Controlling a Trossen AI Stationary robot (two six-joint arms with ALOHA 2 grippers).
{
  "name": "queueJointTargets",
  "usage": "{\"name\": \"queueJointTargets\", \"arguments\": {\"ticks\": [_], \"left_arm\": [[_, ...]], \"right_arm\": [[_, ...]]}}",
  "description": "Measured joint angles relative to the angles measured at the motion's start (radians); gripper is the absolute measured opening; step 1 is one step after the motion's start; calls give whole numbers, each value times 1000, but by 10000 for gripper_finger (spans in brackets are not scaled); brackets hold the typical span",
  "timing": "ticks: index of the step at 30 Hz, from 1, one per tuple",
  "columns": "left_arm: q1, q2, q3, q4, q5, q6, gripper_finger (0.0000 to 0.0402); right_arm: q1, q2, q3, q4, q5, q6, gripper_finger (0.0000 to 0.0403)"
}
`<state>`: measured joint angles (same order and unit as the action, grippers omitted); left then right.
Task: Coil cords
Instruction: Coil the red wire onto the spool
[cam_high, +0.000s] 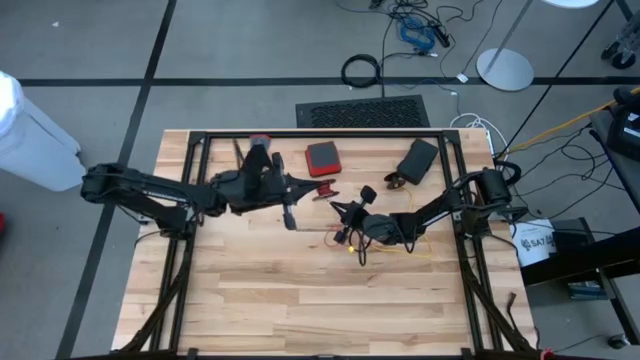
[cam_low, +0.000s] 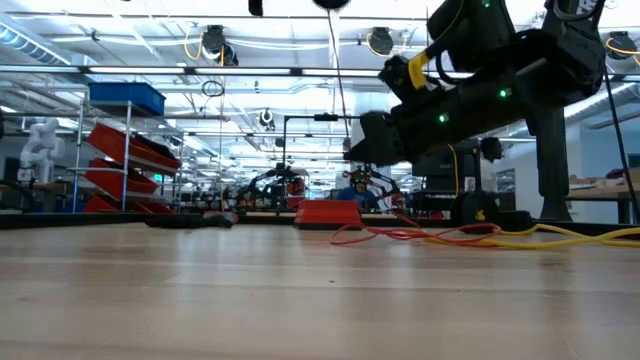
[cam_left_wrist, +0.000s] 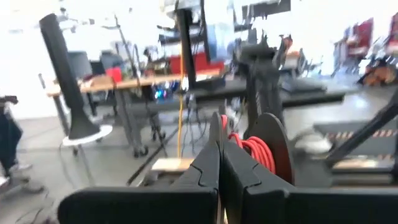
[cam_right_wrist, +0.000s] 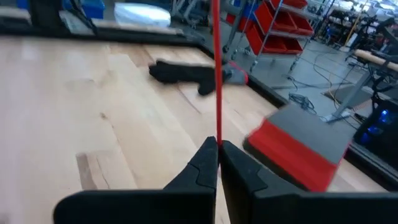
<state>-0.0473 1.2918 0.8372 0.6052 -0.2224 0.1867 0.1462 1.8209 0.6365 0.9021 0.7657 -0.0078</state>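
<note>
My left gripper (cam_high: 313, 190) is over the table's middle, shut at a small black-disc spool (cam_left_wrist: 268, 140) wound with thin red cord (cam_left_wrist: 255, 151); the spool also shows in the high view (cam_high: 326, 189). My right gripper (cam_high: 341, 211) is just right of it, shut on a strand of the red cord (cam_right_wrist: 216, 74). More red cord (cam_low: 395, 236) and the long yellow cord (cam_high: 405, 247) lie loose on the table under the right arm; the yellow cord also shows in the low view (cam_low: 565, 236). I cannot make out a short black cord. My left gripper is shut at the spool's edge (cam_left_wrist: 225, 127), coming level from the table's left. Its own fingers hide the place of contact. The spool stands on edge beyond the fingertips, clear of the table. My right gripper pinches a single red strand (cam_right_wrist: 216, 134) between its two fingertips, coming from the table's right. The strand runs straight and taut away from the tips, toward the spool.
A red box (cam_high: 322, 157) and a black glove with a red cuff (cam_high: 260, 141) lie at the far side, and a flat black case (cam_high: 418, 160) lies far right. A black frame (cam_high: 320, 134) borders the table. The near half of the wood top (cam_high: 320, 310) is bare.
</note>
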Motion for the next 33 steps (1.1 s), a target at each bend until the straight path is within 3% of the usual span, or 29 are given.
{"name": "queueJointTargets", "arguments": {"ticks": [8,16,26,33], "left_arm": [[-1,-77,0,-14,43,-1,0],[0,-94,-1,-148,41,6,0],[0,-90,-3,-230,27,29,0],[1,-90,-3,-234,20,36,0]], "right_arm": [[-4,0,0,-33,0,30,14],[-2,0,0,-22,-4,24,8],[55,-2,2,-11,-3,-39,45],[105,-88,2,-90,1,-92,55]]}}
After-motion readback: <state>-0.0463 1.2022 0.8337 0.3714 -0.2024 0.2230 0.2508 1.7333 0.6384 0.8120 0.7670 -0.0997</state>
